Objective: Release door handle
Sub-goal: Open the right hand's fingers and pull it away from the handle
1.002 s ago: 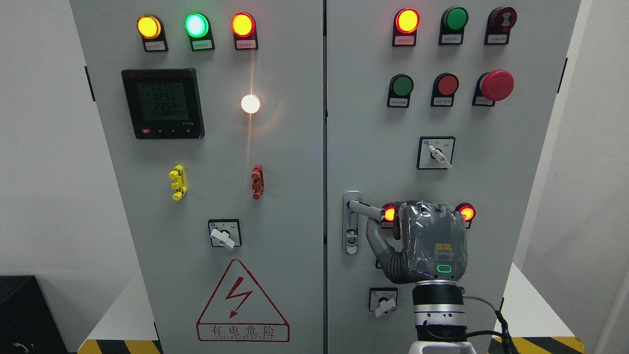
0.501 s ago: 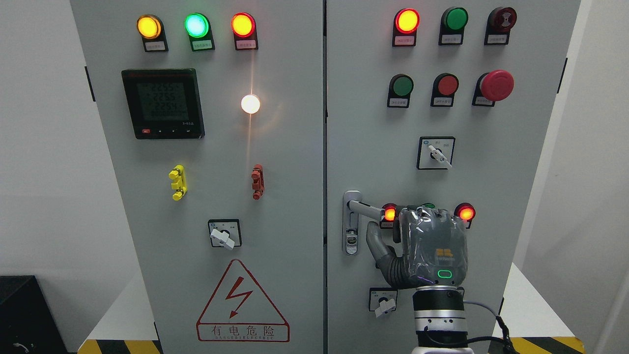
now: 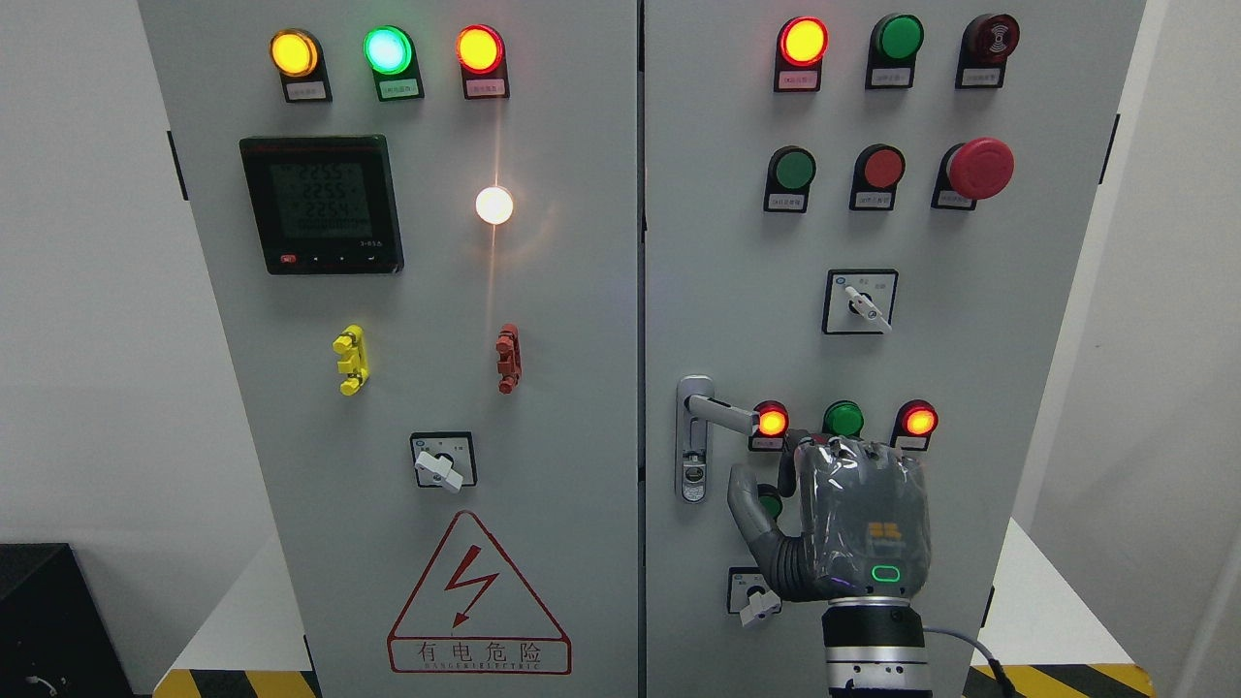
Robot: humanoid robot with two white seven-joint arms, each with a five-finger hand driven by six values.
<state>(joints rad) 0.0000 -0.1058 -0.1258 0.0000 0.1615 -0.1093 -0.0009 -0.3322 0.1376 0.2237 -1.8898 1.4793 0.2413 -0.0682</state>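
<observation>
Tall grey metal electrical cabinet (image 3: 543, 320) with two doors directly ahead of the hand. Grey robotic right hand (image 3: 834, 528), back toward camera, thumb splayed left, fingers loosely curled, gripping nothing. Silver metal lever door handle (image 3: 713, 412) up and to the left, near but clear of the fingertips. Lit red round indicator lamp (image 3: 772, 422) and green round lamp (image 3: 843, 419) just above the knuckles.

1. The door handle (image 3: 715, 412) is a grey metal lever on the left edge of the right cabinet door.
2. Its lever points to the right, tilted slightly down.
3. Nothing touches it.
</observation>
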